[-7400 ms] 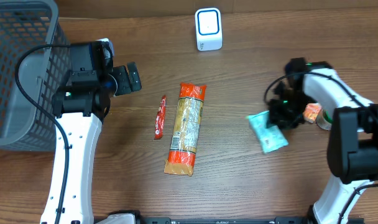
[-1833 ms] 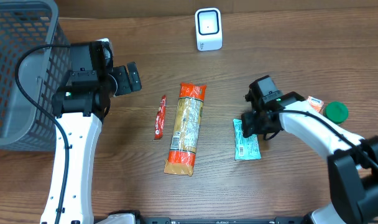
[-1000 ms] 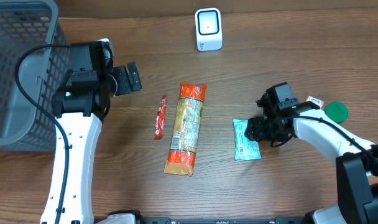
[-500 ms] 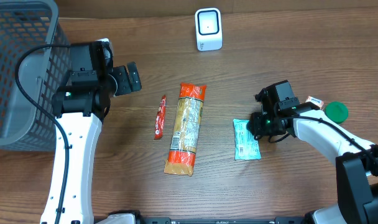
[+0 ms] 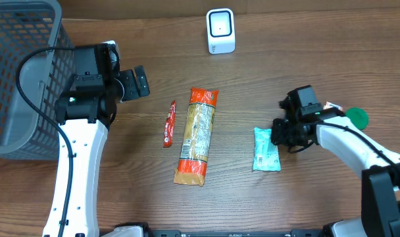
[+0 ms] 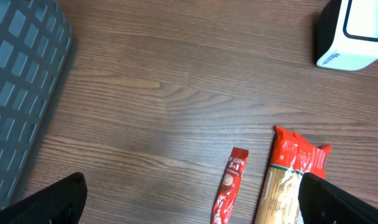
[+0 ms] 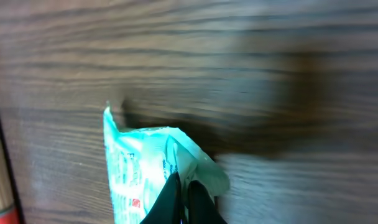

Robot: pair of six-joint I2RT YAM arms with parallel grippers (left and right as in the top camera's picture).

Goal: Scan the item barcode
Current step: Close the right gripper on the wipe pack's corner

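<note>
Basket [image 5: 16, 72] fills the far-left table [image 5: 318, 66] corner; left gripper [image 5: 137, 83] beside it, jaws wide, empty. Pasta bag [image 5: 196, 135] centre. Teal packet [image 5: 266, 157] right of it, right gripper [image 5: 279, 133] pinched on its right edge. Scanner [image 5: 220, 30] at far edge, bare wood between.

arms [image 5: 78, 171]: white links | joints [image 5: 88, 69]: black | cables [image 5: 18, 76]: black | left hand [image 6: 192, 202]: black fingers [image 6: 52, 202]

The crinkled teal packet [image 5: 266, 149] lies at four o'clock on the table, its long axis running twelve to six and its two o'clock corner pinched in my right gripper [image 5: 277, 135], while the white scanner [image 5: 220, 31] stands at twelve o'clock.
</note>
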